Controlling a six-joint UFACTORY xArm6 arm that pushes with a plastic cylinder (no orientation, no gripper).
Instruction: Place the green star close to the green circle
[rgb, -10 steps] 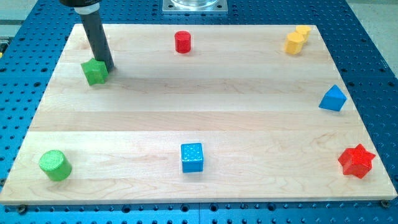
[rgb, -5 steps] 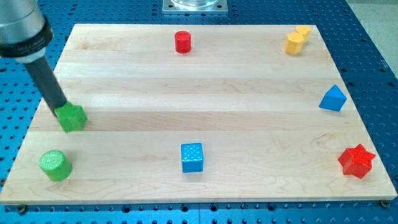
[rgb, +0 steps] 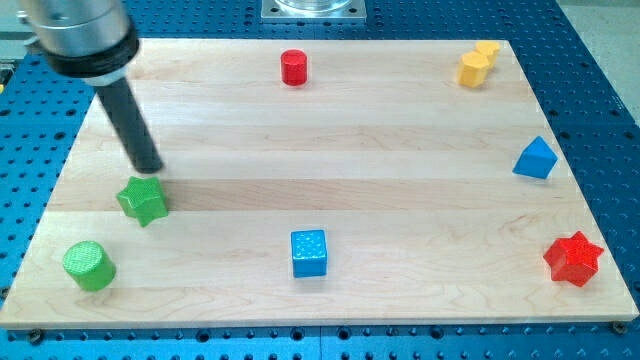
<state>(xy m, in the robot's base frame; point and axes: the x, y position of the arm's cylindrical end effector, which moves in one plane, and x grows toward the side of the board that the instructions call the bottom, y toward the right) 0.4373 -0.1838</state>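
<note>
The green star (rgb: 142, 200) lies on the wooden board near the view's left edge. The green circle (rgb: 89, 266), a short cylinder, stands at the board's lower left corner, a short gap below and left of the star. My tip (rgb: 151, 168) is just above the star, toward the view's top, very close to its upper point or touching it. The dark rod rises up and to the left from there.
A red cylinder (rgb: 293, 67) stands at the top middle. A yellow block (rgb: 477, 64) is at the top right. A blue triangular block (rgb: 536, 158) is at the right edge. A red star (rgb: 572, 258) is at the lower right. A blue cube (rgb: 308, 252) is at the bottom middle.
The green star has slid down the board from the upper left toward the green circle. My tip followed it down, then shifted slightly right above it.
</note>
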